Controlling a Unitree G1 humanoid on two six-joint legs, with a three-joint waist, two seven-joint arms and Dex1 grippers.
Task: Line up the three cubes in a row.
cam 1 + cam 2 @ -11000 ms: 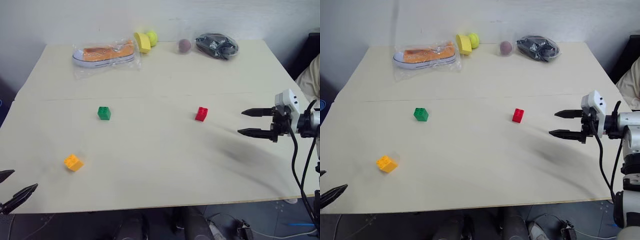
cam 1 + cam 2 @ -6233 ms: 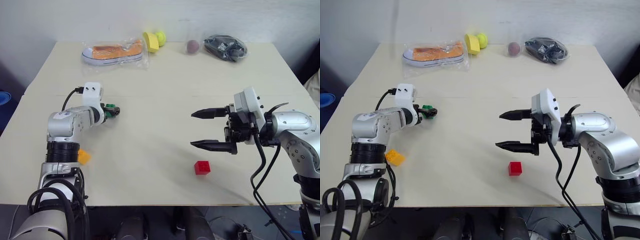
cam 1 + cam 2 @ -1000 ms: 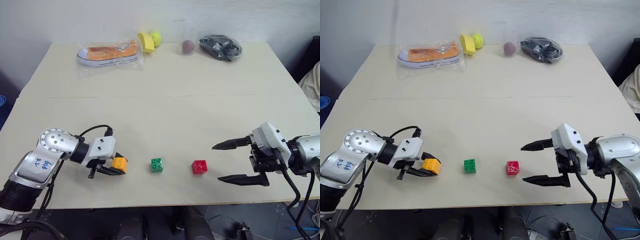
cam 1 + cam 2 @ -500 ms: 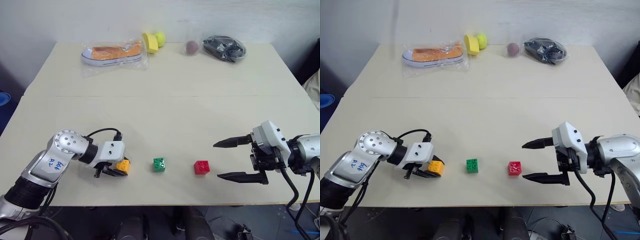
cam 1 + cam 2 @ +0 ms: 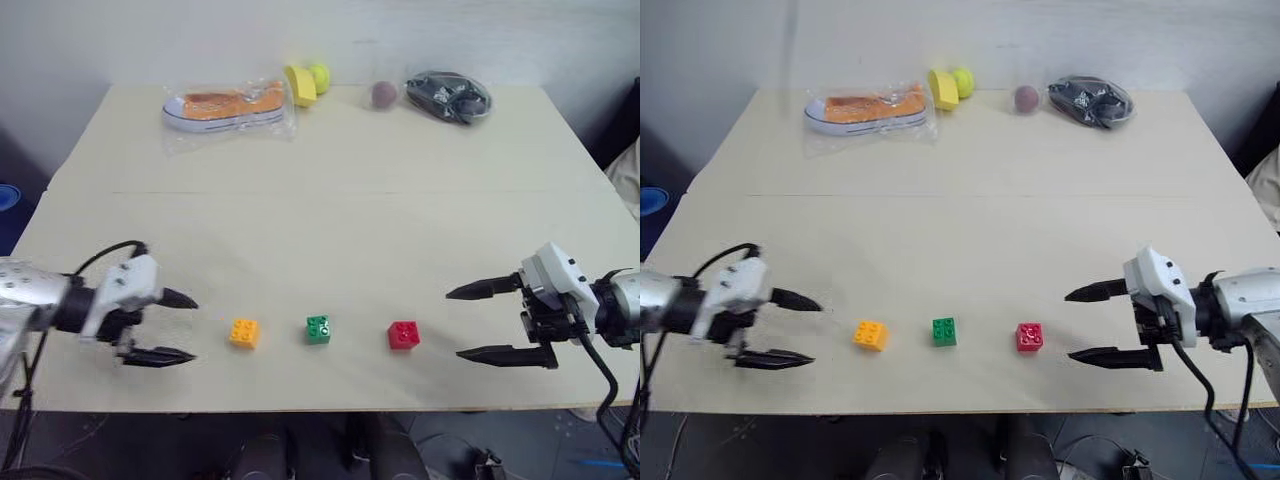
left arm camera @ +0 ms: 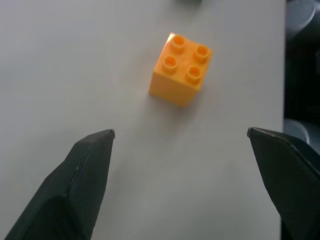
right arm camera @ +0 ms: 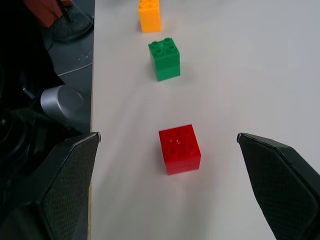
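Left claw (image 5: 172, 327) and right claw (image 5: 478, 322) both gape wide, pointing inward, holding nothing.

Orange-yellow cube (image 5: 244, 332), green cube (image 5: 318, 328), red cube (image 5: 403, 334): studs-up, seemingly evenly spaced row.

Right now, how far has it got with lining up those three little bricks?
It looks essentially finished. The orange-yellow cube, green cube and red cube sit in a fairly straight, evenly spaced row near the table's front edge. Nothing is in hand: the left gripper and right gripper both stand open, clear of the row's ends. At most, a slight straightening of the orange-yellow cube might remain.
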